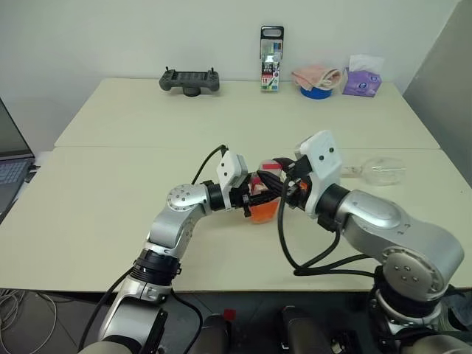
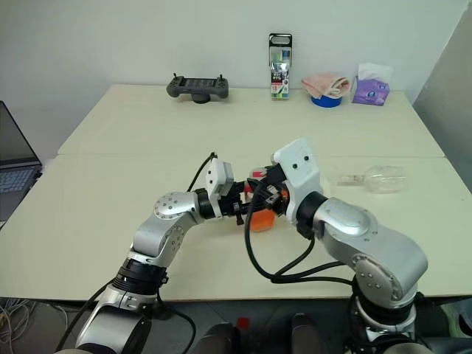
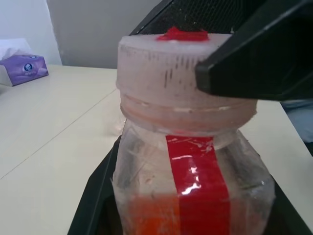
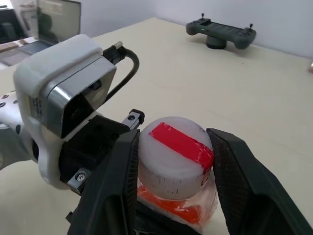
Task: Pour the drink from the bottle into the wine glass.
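The small clear bottle (image 1: 262,205) is upright over the middle of the table, with orange-red drink (image 3: 156,220) in its lower part and a red strip down its side. My left gripper (image 1: 254,199) is shut on its body from the left. The cap (image 4: 172,155) is whitish with a red strip on top. My right gripper (image 4: 173,164) reaches in from the right, one black finger pressed to each side of the cap. The wine glass (image 1: 380,171) lies on its side on the table to the right, apart from both arms.
Along the far table edge stand a black handheld controller (image 1: 190,80), an upright pen pack (image 1: 271,60), a blue bowl with a cloth (image 1: 317,81) and a purple tissue box (image 1: 361,77). A laptop (image 1: 11,168) sits at the left edge.
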